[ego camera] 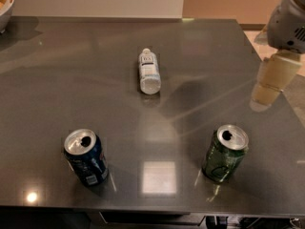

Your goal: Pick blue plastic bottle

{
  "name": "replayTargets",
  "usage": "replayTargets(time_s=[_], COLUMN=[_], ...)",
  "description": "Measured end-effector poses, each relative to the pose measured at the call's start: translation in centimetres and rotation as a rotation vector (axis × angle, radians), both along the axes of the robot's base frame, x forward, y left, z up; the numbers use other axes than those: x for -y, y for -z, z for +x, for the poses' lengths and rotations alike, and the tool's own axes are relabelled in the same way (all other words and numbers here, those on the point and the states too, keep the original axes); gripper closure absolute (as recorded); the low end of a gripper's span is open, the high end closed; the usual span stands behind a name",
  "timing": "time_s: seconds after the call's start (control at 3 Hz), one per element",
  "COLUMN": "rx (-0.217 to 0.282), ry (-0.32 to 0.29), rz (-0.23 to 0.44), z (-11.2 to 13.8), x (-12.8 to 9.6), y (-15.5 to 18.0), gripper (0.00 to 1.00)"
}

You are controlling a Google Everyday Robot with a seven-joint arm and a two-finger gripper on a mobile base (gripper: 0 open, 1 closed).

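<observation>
The blue plastic bottle (pixel 149 72) lies on its side near the middle of the grey table (pixel 57 80), white cap pointing away from me, its light label bearing a dark patch. My gripper (pixel 265 93) hangs over the table's right edge, well to the right of the bottle and apart from it. It holds nothing that I can see.
A dark blue soda can (pixel 86 157) stands at the front left and a green soda can (pixel 224 153) at the front right, both opened. A white bowl (pixel 4 4) sits at the far left corner. The table's right edge lies under the gripper.
</observation>
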State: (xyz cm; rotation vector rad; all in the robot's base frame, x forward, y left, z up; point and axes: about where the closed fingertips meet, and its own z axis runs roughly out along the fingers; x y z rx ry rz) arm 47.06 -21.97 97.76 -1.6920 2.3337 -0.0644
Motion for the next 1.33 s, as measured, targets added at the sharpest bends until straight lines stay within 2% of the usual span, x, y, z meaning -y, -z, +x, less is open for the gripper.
replayTargets(time_s=[0.33,0.67,1.0,1.33], rx=[-0.026,-0.021,-0.011,-0.034], ry=[0.089,0.189,0.290,0.379], rz=[0.014,0.030,0.036,0.049], z=[5.5,11.1,15.1,17.2], x=[-1.7,-4.3,-7.3,-10.3], y=[-0.3,-0.1,0.9,2.8], gripper=[0.00,0.00,0.00,0.00])
